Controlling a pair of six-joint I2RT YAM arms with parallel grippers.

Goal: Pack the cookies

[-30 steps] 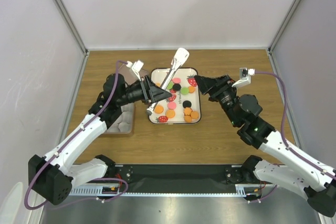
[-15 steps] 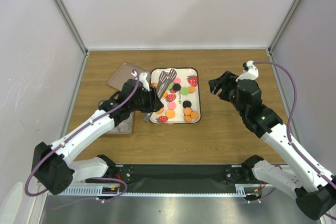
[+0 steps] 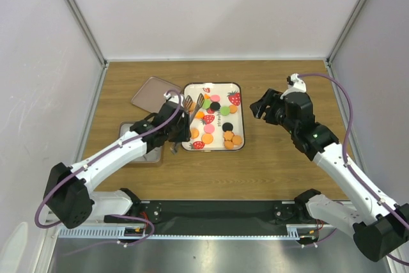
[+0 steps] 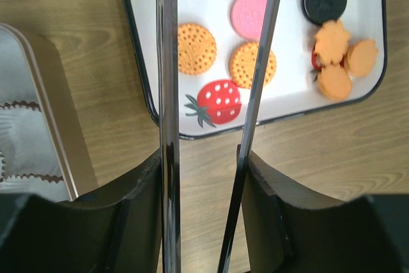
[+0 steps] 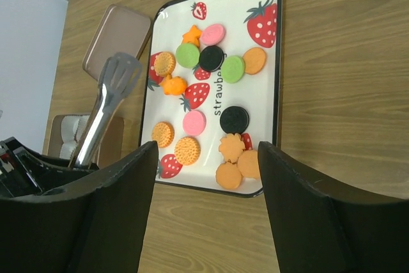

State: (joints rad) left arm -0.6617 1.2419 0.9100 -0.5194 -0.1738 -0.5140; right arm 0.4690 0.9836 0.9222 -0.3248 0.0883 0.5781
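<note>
While tongs (image 4: 167, 62) span the cookies (image 4: 197, 48), tray (image 4: 291, 55) beneath, container (image 4: 54, 113) beside, lid (image 3: 152, 91) behind.

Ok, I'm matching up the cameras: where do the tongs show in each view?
Top external: tongs centre-left, crossing the left edge of the strawberry tray.
Left wrist: tongs as two steel arms running up the middle.
Right wrist: tongs at far left, heads upward.
Shared landmark: the strawberry tray.
</note>
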